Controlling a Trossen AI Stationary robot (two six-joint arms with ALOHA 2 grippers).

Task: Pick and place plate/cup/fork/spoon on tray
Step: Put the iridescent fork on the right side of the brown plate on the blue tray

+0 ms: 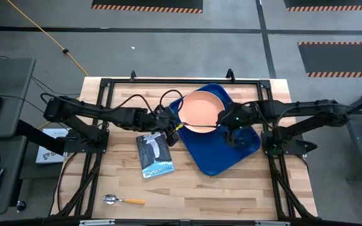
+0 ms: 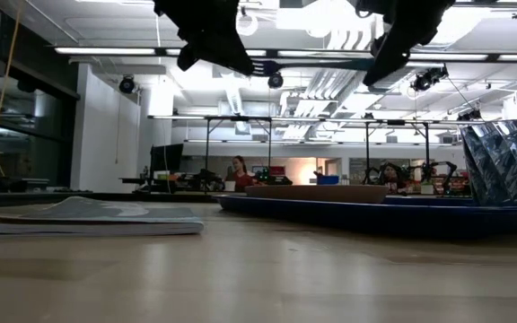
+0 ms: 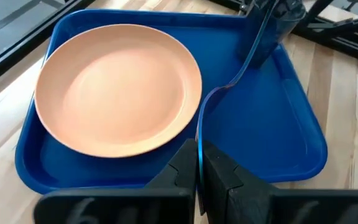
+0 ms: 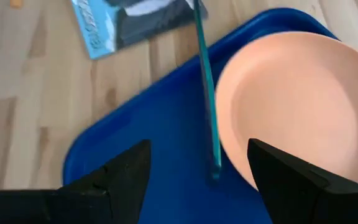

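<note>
My left gripper (image 3: 197, 180) is clenched on the tined end of the teal fork (image 3: 219, 93), holding it out level over the blue tray (image 3: 278, 124), just beside the peach plate (image 3: 120, 87) that already lies in it, while my right gripper (image 4: 197, 180) stands spread wide around the fork's far end, gripping nothing. I judge the fork light, stiff and slick plastic, so the flat mid-handle is where I would pinch. The orange-handled spoon (image 1: 123, 200) waits near the bench's front-left corner.
</note>
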